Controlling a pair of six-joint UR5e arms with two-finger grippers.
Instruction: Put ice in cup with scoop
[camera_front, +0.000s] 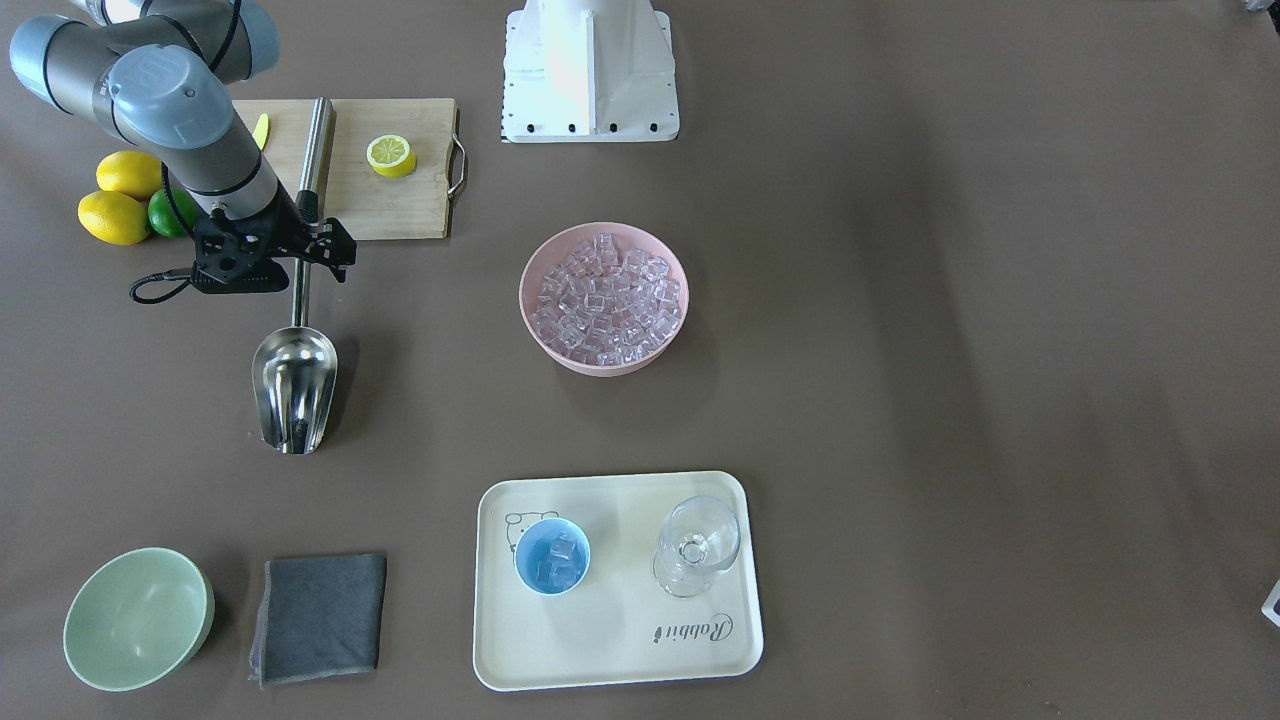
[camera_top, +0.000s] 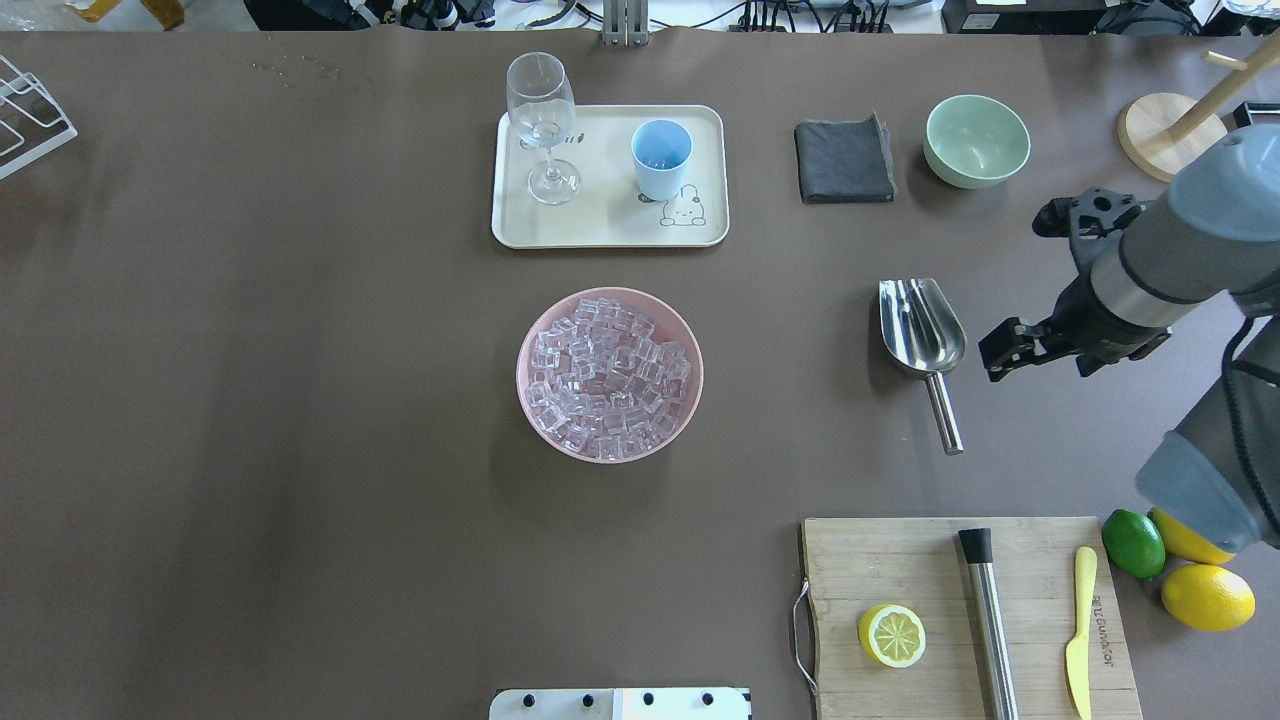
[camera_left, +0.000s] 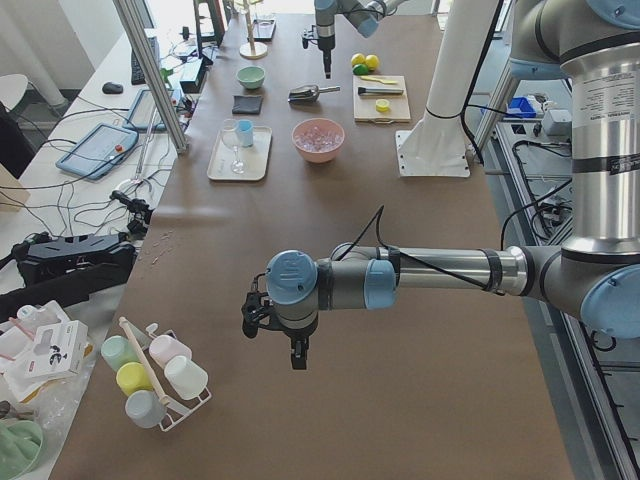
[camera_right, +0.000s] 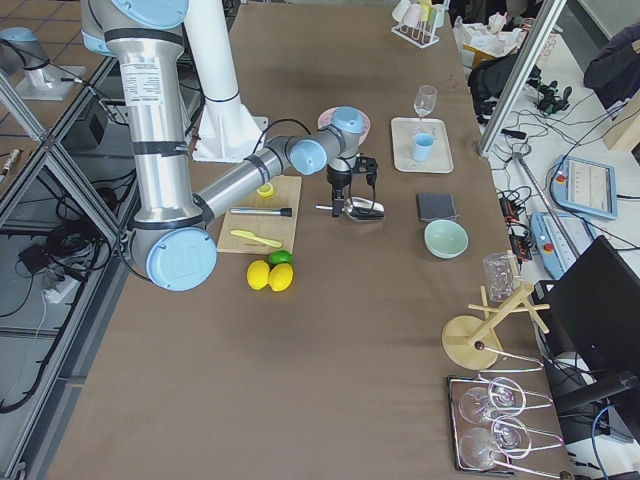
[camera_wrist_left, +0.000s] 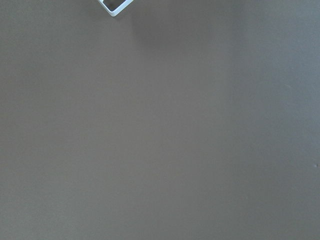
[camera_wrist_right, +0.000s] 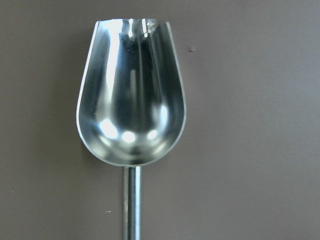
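Right gripper (camera_front: 335, 245): hung over the table at upper left of the front-facing view, holding nothing. Its jaws looked parted, though the view is not sharp.
Scoop (camera_front: 295, 385): lay flat on the table at left of centre, pan empty and clear of the fingers.
Scoop's long axis: ran up and down the front-facing frame, with the open pan mouth toward the bottom and the handle toward the top.
Key relation: the handle end sat almost straight below the right gripper. In the right wrist view the handle came in at bottom centre with the pan above it.
Left gripper (camera_left: 297, 355): hovered near the far end of the table, well apart from everything. I cannot tell whether it was parted or closed.
Nearer arm: the right, plainly.
Ice (camera_front: 605, 298): heaped in the pink bowl (camera_front: 527, 300), to the right of the scoop.
Cup (camera_front: 552, 556): stood on the cream tray (camera_front: 620, 640) at lower centre, with a few cubes already inside.
Judgement: another load would call for a straight drop onto the handle, with the jaws set across it.
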